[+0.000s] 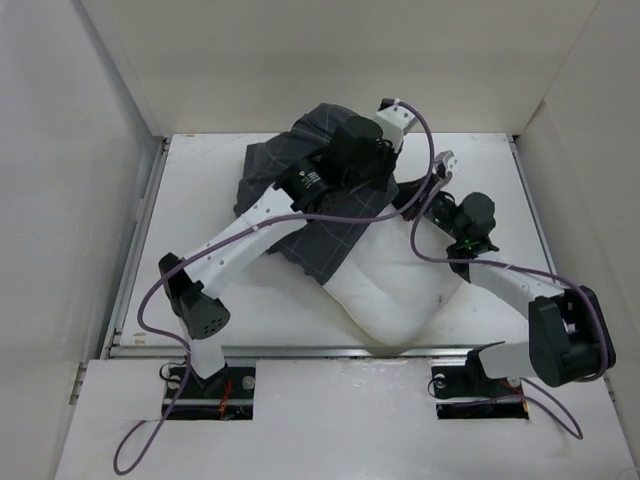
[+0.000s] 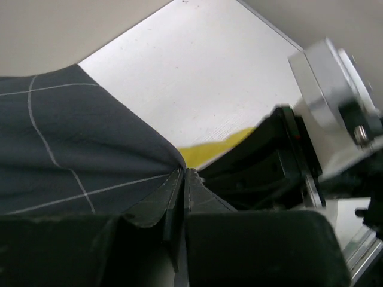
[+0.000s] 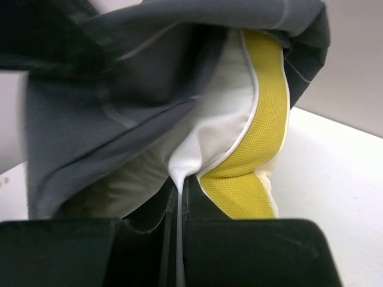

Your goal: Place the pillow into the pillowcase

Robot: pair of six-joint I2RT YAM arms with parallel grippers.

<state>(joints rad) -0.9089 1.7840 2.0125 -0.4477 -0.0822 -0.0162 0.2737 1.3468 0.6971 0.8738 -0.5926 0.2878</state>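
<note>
While the pillow [image 1: 395, 290] is held up over the white surface [image 1: 200, 190], its far half sits inside the pillowcase [image 1: 265, 175] and its near half sticks out bare toward the arm bases. The left jaws are pressed together on a fold of the pillowcase's grey grid cloth. The right jaws pinch what seems to be the pillow's white cover beside its yellow edge [image 3: 251, 149], under the pillowcase's mouth.

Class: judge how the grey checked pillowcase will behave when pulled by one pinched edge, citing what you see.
Probably floppy: the pillowcase bunches in folds and drapes from the left fingers pinching it. Likely light, since that thin pinch holds the cloth up. It may drag rather than slide freely, being wrapped over one end of the plump pillow.
</note>
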